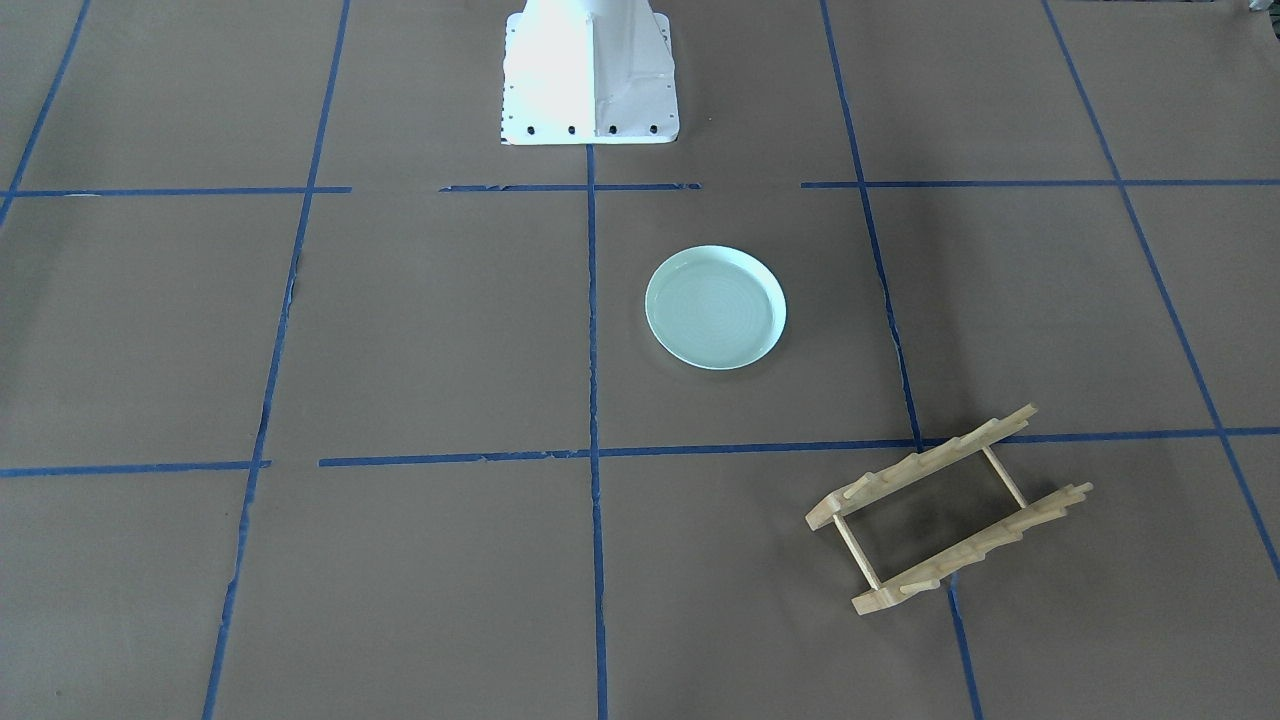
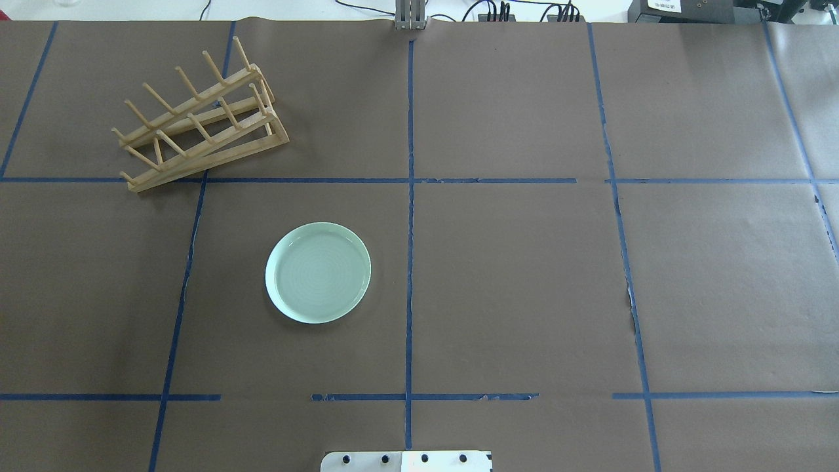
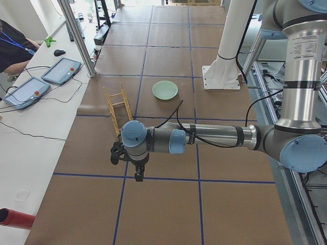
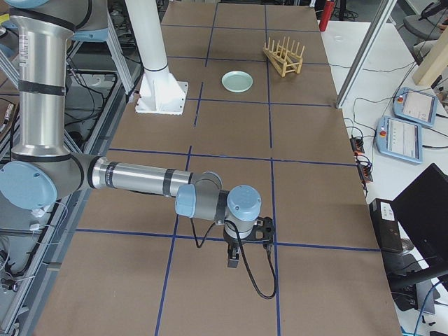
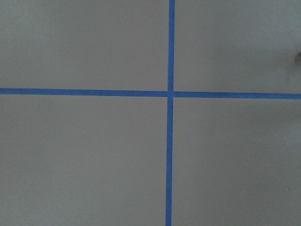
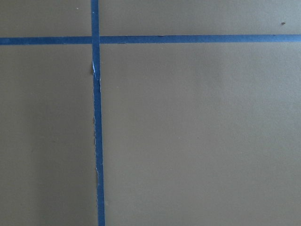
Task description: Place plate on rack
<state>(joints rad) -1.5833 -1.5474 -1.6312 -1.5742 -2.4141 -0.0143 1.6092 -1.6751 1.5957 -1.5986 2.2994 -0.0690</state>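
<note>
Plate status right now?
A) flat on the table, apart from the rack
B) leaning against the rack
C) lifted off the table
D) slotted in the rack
A: the plate lies flat on the table, with bare paper between it and the rack, whose slots are empty.

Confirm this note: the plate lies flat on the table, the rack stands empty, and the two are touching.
One thing is wrong: they are not touching. The plate lies flat on the table, the rack stands empty, and the two are apart, with bare brown paper between them. The overhead view shows it.
</note>
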